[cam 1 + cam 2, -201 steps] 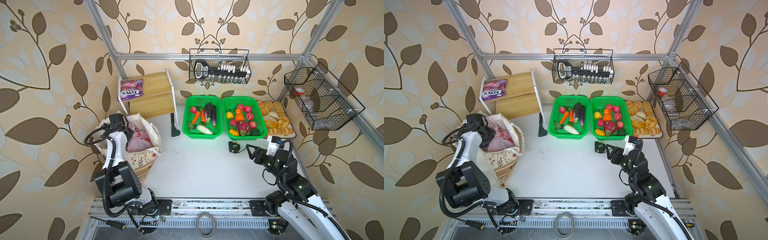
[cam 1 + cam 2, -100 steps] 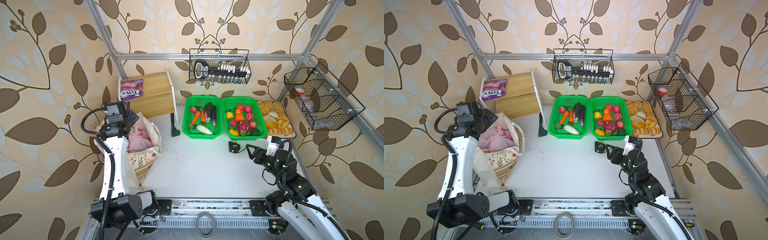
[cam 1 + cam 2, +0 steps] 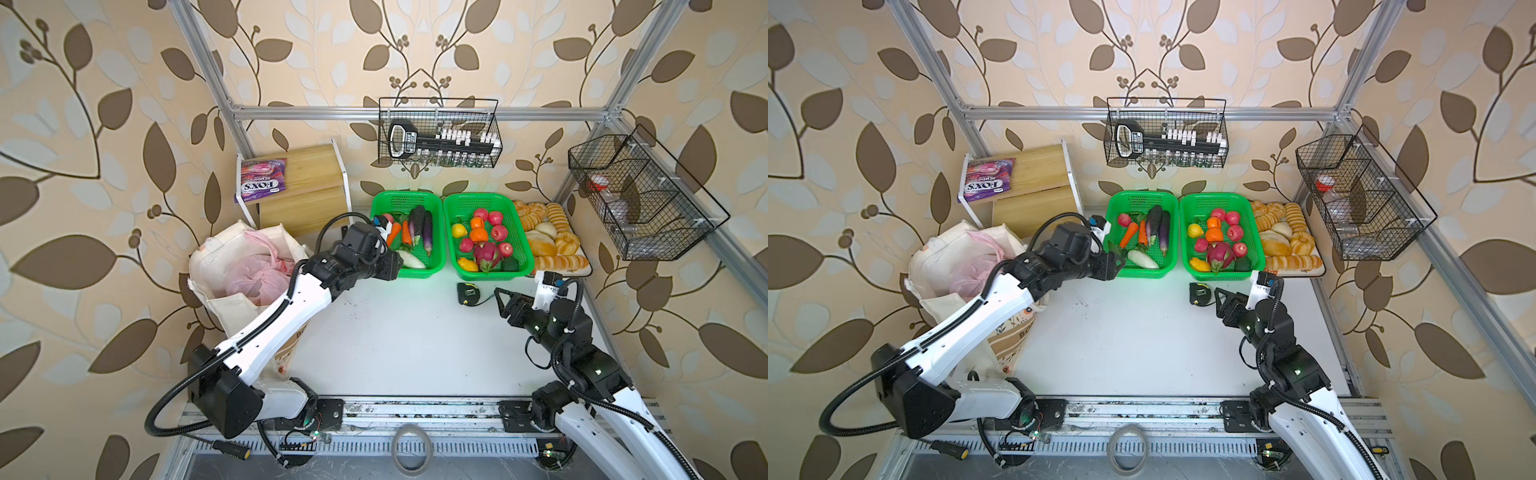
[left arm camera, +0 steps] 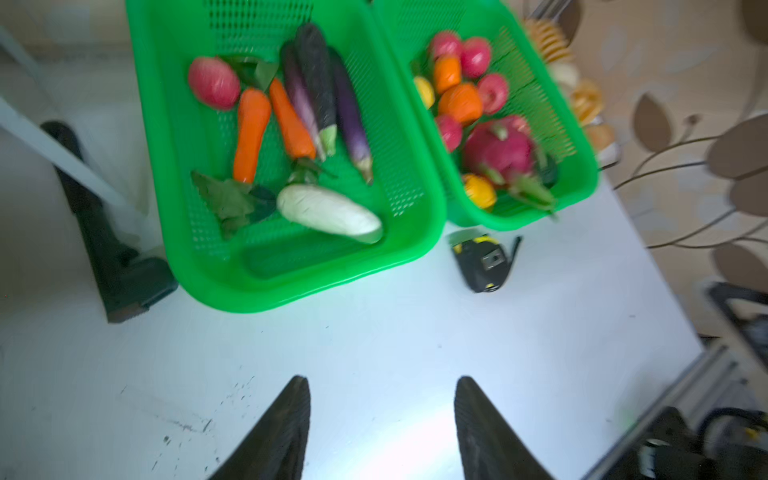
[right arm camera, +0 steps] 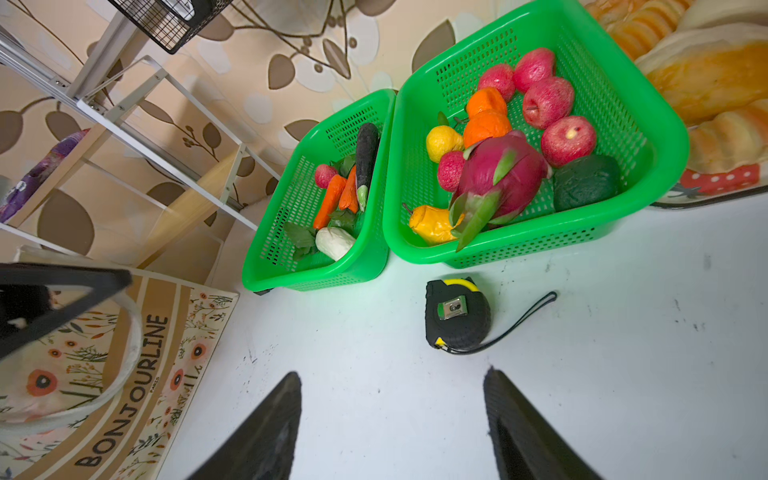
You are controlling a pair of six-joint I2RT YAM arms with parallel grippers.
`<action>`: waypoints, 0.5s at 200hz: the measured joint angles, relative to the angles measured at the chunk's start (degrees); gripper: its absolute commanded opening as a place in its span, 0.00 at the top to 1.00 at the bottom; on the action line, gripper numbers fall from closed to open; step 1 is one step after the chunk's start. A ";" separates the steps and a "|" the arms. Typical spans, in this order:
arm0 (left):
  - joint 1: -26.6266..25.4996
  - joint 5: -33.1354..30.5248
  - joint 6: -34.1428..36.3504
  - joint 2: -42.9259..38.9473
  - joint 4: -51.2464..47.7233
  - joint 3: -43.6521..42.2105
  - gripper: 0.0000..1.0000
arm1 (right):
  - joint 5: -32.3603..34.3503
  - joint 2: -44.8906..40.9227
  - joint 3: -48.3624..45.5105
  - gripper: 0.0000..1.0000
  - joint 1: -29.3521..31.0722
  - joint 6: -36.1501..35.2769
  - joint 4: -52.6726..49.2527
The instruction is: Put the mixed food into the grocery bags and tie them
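Note:
The cream floral tote [image 3: 216, 257] [image 3: 934, 253] stands at the left of the table, its lettered side showing in the right wrist view [image 5: 137, 361]. The translucent pink plastic bag [image 3: 253, 274] [image 3: 971, 270] sits bunched inside the tote's mouth. The mixed food is hidden; I cannot make out what the pink bag holds. My left gripper [image 3: 394, 266] [image 3: 1119, 264] [image 4: 380, 380] hangs open and empty over the table, just in front of the vegetable basket. Over the table at the right, my right gripper [image 3: 500, 297] [image 3: 1220, 297] [image 5: 392, 374] is open and empty, close to a tape measure.
Two green baskets, vegetables [image 3: 403, 195] and fruit [image 3: 482, 197], stand at the back. A bread tray [image 3: 579, 272] lies to their right. A black tape measure [image 3: 467, 293] [image 5: 457, 318] lies before the fruit basket. A purple-pink FOX'S packet [image 3: 262, 180] rests on the wooden shelf.
My left arm has left the tote's mouth and swung right to the front of the vegetable basket, and its gripper has opened. The right arm has not moved.

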 measured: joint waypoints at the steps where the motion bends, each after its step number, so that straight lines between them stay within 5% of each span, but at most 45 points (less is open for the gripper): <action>1: 0.00 -0.11 0.00 0.11 -0.02 -0.13 0.43 | 0.09 -0.02 0.00 0.30 0.00 -0.09 -0.04; 42: 3.06 -12.28 -2.82 3.78 -3.32 -8.35 0.45 | 3.52 -0.90 0.00 0.30 -0.09 -2.84 -1.53; 100: 23.76 -18.40 -7.37 -4.20 -7.63 -16.85 0.44 | 7.72 -1.29 0.00 0.30 -0.44 -6.56 -2.38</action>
